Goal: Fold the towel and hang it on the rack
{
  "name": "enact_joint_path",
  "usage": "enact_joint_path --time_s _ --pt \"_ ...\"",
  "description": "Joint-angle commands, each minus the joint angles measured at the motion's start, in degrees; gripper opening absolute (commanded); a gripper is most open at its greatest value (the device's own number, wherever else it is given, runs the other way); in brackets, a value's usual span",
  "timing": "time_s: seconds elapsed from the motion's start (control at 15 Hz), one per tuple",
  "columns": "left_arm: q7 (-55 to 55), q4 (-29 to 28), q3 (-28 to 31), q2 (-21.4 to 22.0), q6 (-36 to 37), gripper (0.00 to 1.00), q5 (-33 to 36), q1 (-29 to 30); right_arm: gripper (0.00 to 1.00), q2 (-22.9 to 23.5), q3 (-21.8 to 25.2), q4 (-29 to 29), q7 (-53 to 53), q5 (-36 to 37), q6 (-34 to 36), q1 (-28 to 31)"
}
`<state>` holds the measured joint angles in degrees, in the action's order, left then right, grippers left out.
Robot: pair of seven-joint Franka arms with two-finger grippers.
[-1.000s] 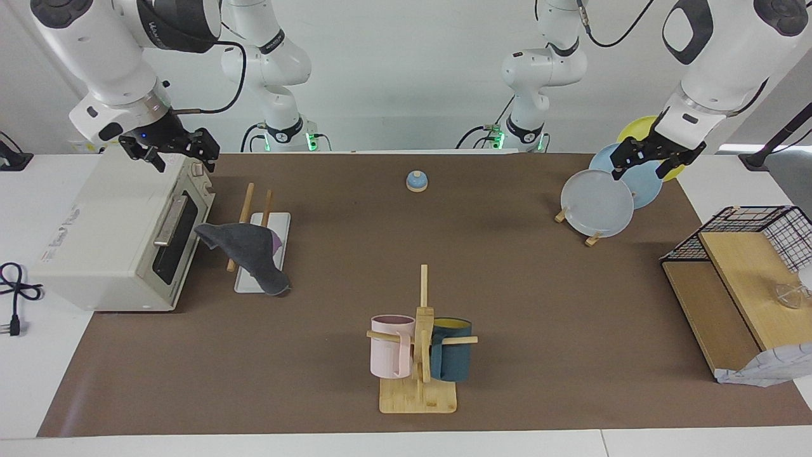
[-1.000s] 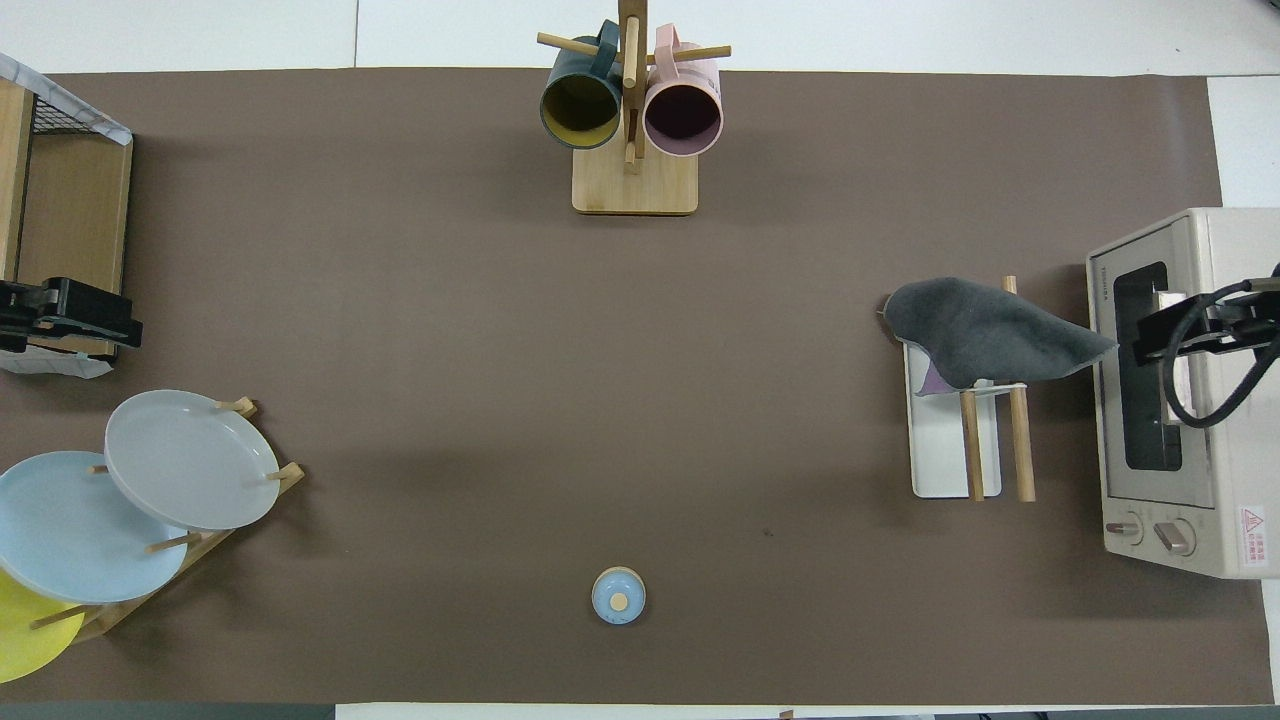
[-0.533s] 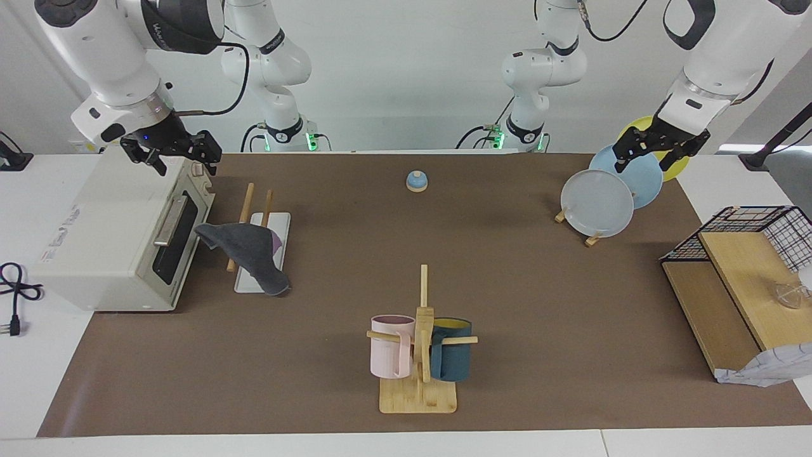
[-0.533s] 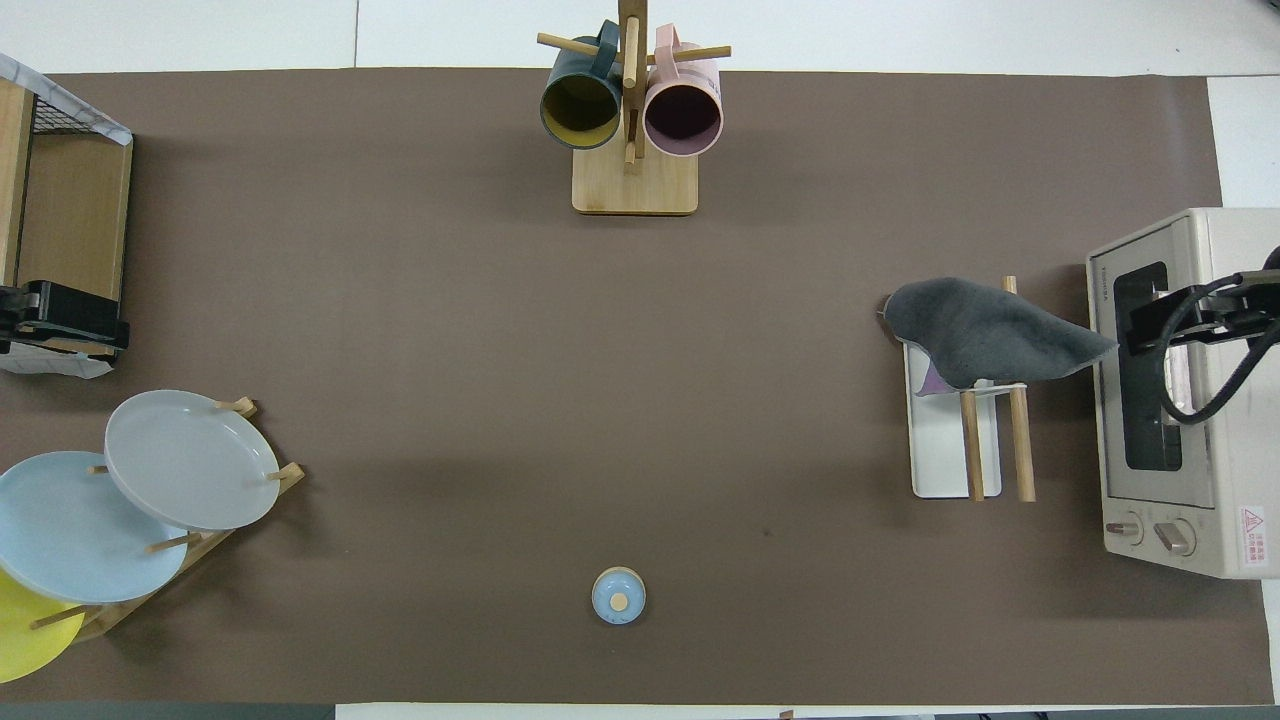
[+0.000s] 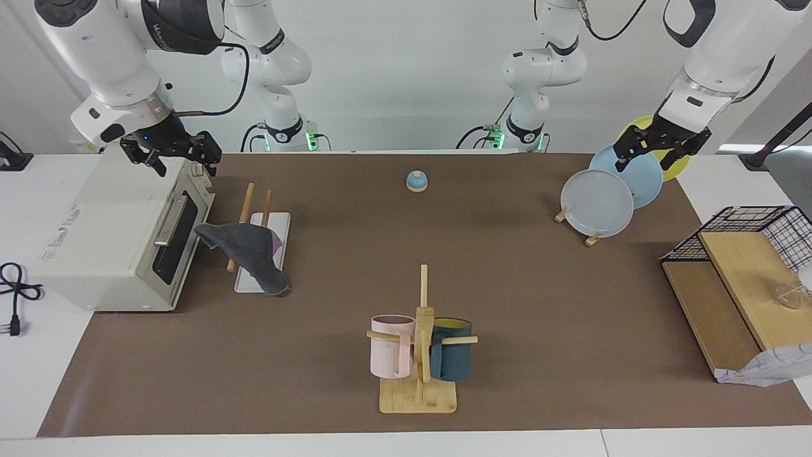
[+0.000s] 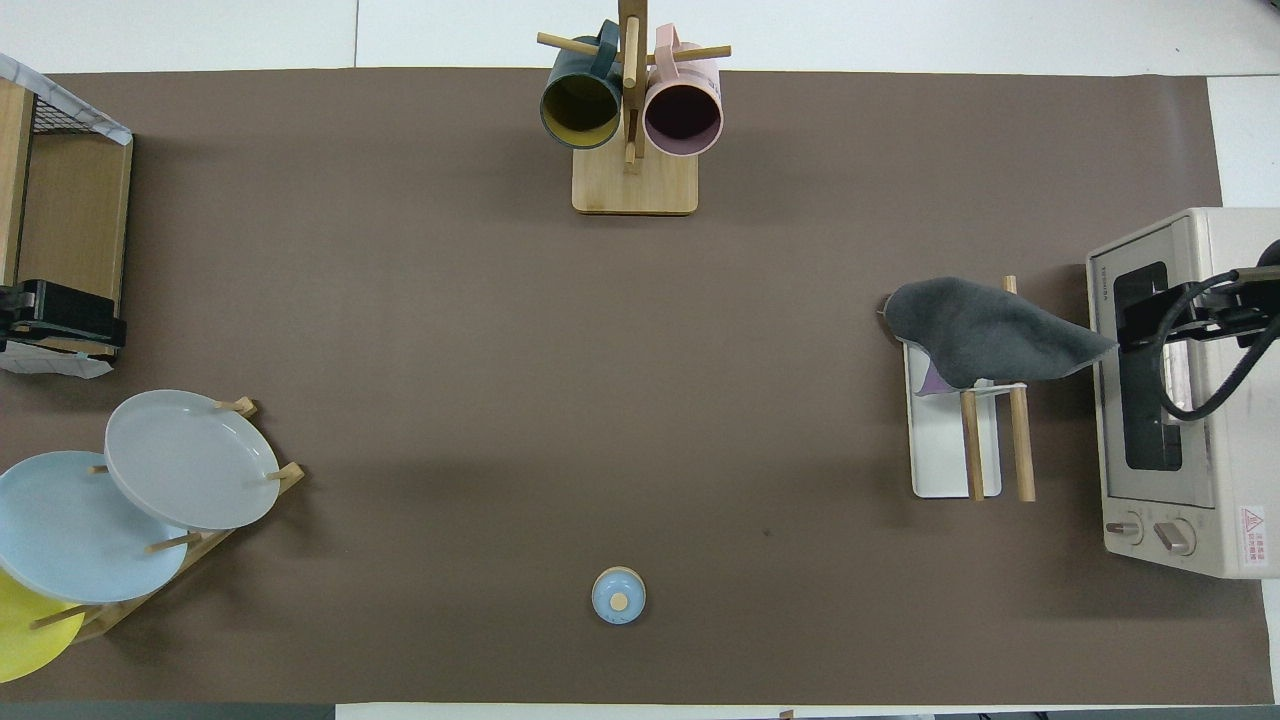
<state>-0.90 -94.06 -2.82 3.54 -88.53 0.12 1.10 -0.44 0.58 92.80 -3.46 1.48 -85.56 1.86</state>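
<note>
And here's the picture: the grey towel (image 5: pixel 248 249) is draped over the rack (image 5: pixel 255 219), that pair of slanted wooden rods on a flat white base, sitting right in front of the toaster oven's (image 5: pixel 120 235) door at the right arm's end of the table. The cloth covers the raised ends of the rods, the ends farther from the robots, with one corner drooping to the mat and another poking toward the oven door. The rods run lengthways away from the robots, and the towel lies across them, so its long line goes crosswise. Now, who's closest? The right gripper (image 5: pixel 170 152) hangs in the air over the top of the toaster oven, fingers spread and holding nothing, and the towel sits down below it, off toward the middle of the table. That's clearly the nearer arm. The left gripper (image 5: pixel 658 146) is well apart, up over the plates (image 5: pixel 597 203) at the left arm's end, also spread wide and empty; that arm waits. To my eye the hanging looks done, though the drape is lopsided; if anything needs tidying, it's the right arm's reach, down and inward off the oven.
</note>
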Motion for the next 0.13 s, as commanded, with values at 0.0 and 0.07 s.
enact_joint_path --time_s 0.0,0.07 --pt "-0.5 -0.9 -0.1 1.0 -0.9 1.00 -0.6 0.2 1.00 0.4 0.0 -0.6 1.2 -1.0 0.1 0.2" --pt "-0.5 -0.9 -0.1 1.0 -0.9 1.00 -0.6 0.2 1.00 0.4 0.0 -0.5 1.2 -1.0 0.1 0.3"
